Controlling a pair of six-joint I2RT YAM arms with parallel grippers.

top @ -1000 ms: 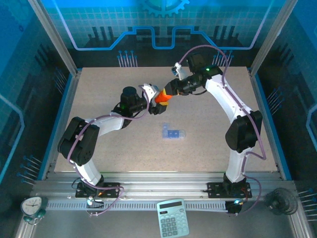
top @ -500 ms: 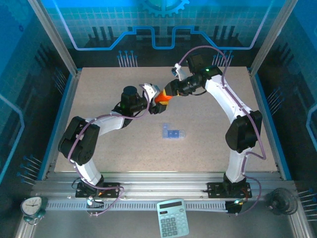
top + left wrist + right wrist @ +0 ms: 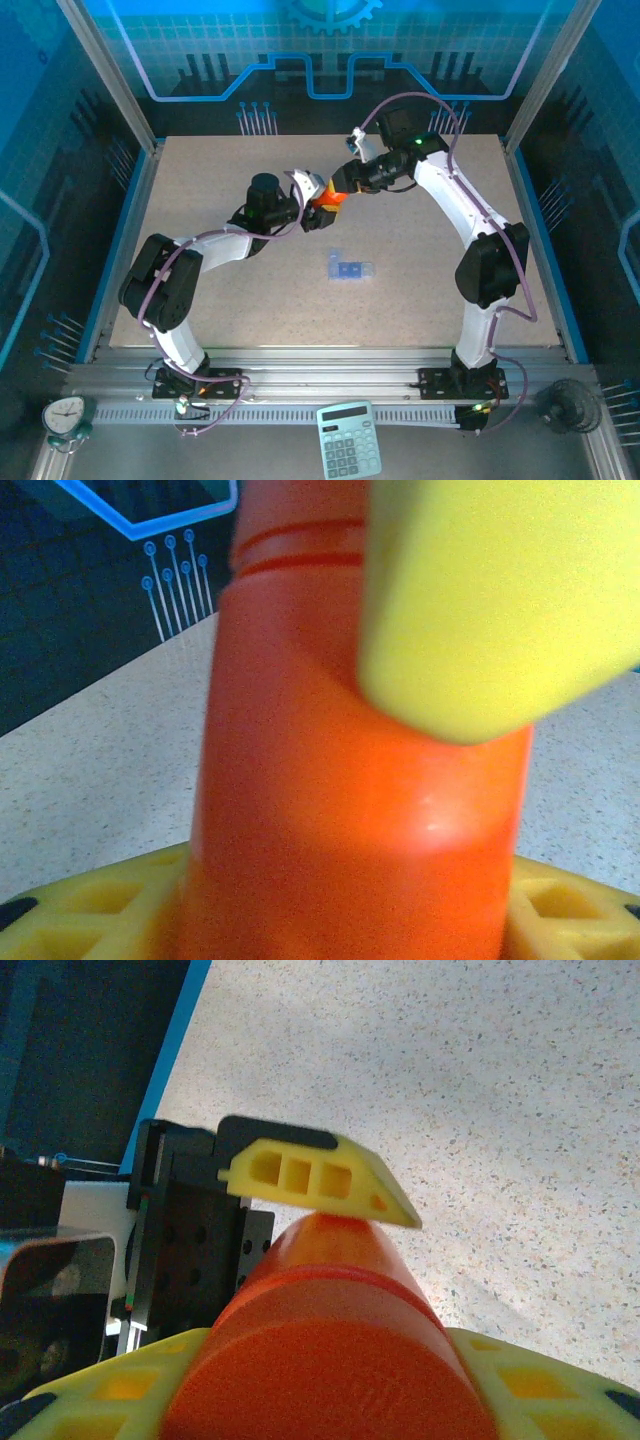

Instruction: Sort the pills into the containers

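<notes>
An orange cylindrical bottle (image 3: 328, 200) hangs above the table's far middle, held from both sides. My left gripper (image 3: 317, 207) is shut on the bottle's body (image 3: 350, 780), its yellow fingers (image 3: 90, 915) flanking it. My right gripper (image 3: 340, 188) is shut on the round orange cap (image 3: 330, 1370), with its fingertips (image 3: 545, 1390) on both sides. The left gripper's yellow finger (image 3: 310, 1180) lies across the body beyond the cap. The blue-tinted pill box (image 3: 348, 268) lies flat on the table nearer the arms, apart from both grippers. The pills are hidden.
The speckled beige table (image 3: 430, 290) spreads around the pill box. Blue enclosure walls and metal posts (image 3: 110, 90) border it. A calculator (image 3: 349, 440) and a small clock (image 3: 65, 415) sit on the front rail outside the work area.
The left wrist has barely moved, and the bottle has stayed in place. The left gripper has closed in on the bottle, the right one keeps its hold, and the pill box has not moved.
</notes>
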